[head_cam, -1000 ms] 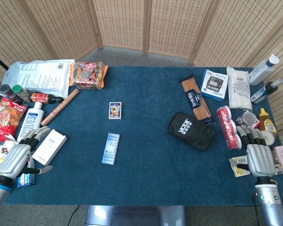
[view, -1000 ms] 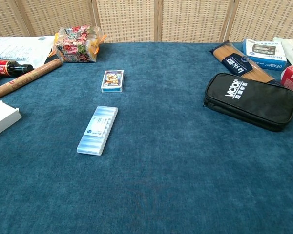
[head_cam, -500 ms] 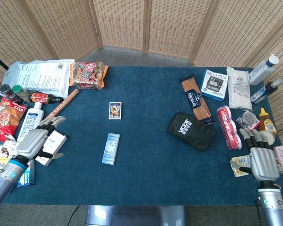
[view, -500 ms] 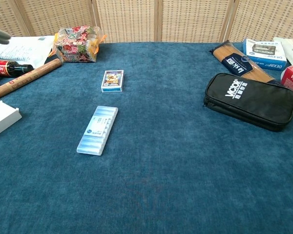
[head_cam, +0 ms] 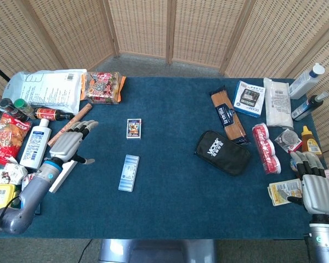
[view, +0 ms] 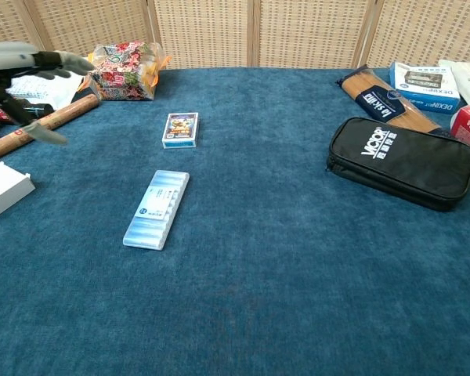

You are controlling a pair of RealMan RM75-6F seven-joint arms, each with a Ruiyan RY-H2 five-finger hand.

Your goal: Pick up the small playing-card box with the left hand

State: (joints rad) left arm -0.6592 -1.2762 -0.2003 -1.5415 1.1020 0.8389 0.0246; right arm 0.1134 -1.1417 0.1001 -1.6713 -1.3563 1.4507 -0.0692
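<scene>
Blue carpet-like cloth (head_cam: 170,181) covers the table, backed by woven wicker screens (head_cam: 170,27)

Near edge, right: right hand (head_cam: 317,189), palm down, fingers side by side and extended, holding nothing, beside a yellow-printed packet (head_cam: 282,192)

Near left: left hand (head_cam: 68,143) raised above the cloth, fingers spread and pointing away, nothing in them; in the chest view it enters from the left edge (view: 27,66). Beneath its wrist, a white rectangular carton (head_cam: 60,174)

Centre-left: pale blue ribbed flat case (head_cam: 129,172) lying lengthways

Just beyond it: small playing-card box with a blue border and picture face (head_cam: 134,129), flat on the cloth, apart from the pale blue case, well to the right of the left hand, untouched; also seen at (view: 180,129)

Centre-right: black zipped pouch with white lettering (head_cam: 222,152); behind it, a long packet of spaghetti (head_cam: 228,116)

Far left: brown wooden rolling rod (head_cam: 71,123), colourful snack bag (head_cam: 102,86), white printed plastic bag (head_cam: 46,90)

Far right: blue-and-white printed box (head_cam: 248,98), white wipes pack (head_cam: 277,102)
</scene>
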